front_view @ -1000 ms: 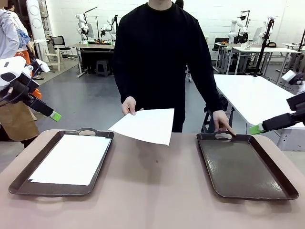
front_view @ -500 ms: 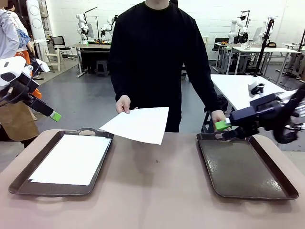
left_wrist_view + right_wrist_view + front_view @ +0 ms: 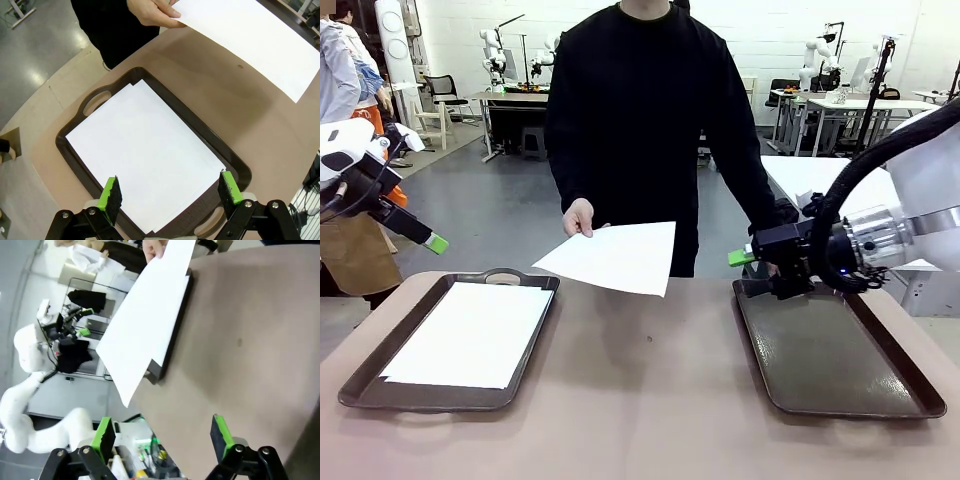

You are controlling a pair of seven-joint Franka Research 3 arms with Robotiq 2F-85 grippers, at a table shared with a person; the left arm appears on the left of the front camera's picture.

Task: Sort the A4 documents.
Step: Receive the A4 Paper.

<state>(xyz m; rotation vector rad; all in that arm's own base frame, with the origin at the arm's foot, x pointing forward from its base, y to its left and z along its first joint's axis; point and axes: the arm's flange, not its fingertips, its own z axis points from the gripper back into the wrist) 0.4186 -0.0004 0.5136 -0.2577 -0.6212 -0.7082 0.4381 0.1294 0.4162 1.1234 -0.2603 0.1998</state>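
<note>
Both hands released: right hand [image 3: 740,258] over empty right tray [image 3: 837,352], near held-out A4 sheet [image 3: 612,257]; left hand [image 3: 170,192] above paper-filled left tray [image 3: 365,370].

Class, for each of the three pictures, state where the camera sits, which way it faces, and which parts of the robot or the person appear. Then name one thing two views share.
Front view: between the arms, facing the person across the table; right gripper open.
Left wrist view: above the left tray, looking down; left gripper open.
Right wrist view: rolled sideways, facing the held sheet.
Shared: the held sheet and the person's hand.
</note>
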